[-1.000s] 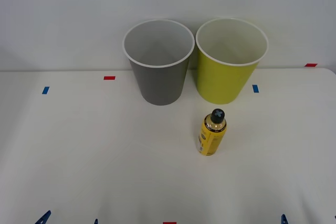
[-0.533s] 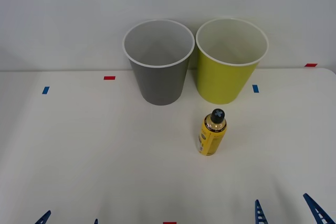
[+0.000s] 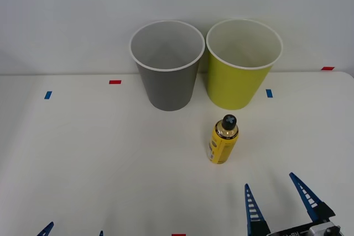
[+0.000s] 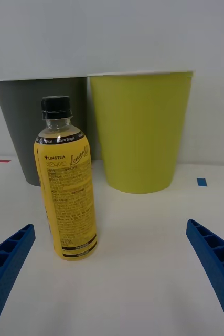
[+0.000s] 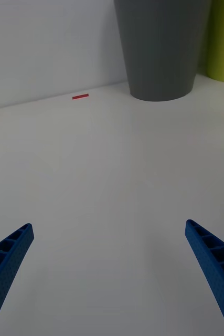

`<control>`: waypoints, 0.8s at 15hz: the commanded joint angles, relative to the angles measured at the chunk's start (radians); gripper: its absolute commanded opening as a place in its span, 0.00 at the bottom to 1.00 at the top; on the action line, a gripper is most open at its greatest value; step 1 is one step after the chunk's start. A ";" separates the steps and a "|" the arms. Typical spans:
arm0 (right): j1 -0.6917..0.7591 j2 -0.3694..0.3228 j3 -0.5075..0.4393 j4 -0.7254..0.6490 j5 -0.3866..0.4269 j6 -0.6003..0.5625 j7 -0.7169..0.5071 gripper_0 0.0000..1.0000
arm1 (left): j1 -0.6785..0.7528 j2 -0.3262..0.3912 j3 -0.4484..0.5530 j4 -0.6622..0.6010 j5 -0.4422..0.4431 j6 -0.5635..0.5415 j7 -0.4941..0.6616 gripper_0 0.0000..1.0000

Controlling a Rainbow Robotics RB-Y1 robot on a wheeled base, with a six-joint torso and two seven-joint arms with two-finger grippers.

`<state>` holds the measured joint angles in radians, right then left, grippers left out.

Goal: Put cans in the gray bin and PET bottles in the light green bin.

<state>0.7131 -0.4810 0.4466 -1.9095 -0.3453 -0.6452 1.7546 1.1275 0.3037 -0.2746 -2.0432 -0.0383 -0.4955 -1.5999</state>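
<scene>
Likely light but tippy and slick, we judge: right hand (image 3: 279, 192), spread wide, should clamp PET bottle (image 3: 222, 140) mid-label.

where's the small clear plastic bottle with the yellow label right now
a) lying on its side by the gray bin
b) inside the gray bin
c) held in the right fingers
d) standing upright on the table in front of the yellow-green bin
d: the small clear plastic bottle with the yellow label and black cap stands upright on the white table, just in front of the round yellow-green plastic bin, with the open right gripper apart from it.
</scene>
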 commanded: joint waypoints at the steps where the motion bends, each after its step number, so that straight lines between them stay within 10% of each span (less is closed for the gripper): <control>1: -0.075 -0.010 0.049 0.004 -0.058 0.021 0.013 1.00 | 0.000 0.000 0.000 0.000 0.000 0.000 0.000 1.00; 12: -0.230 0.065 0.027 0.004 -0.103 0.237 0.068 1.00 | 0.000 0.000 0.000 0.000 0.000 0.000 0.000 1.00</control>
<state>0.4983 -0.4258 0.4765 -1.9052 -0.4437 -0.4299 1.8194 1.1275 0.3037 -0.2746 -2.0433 -0.0383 -0.4955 -1.5999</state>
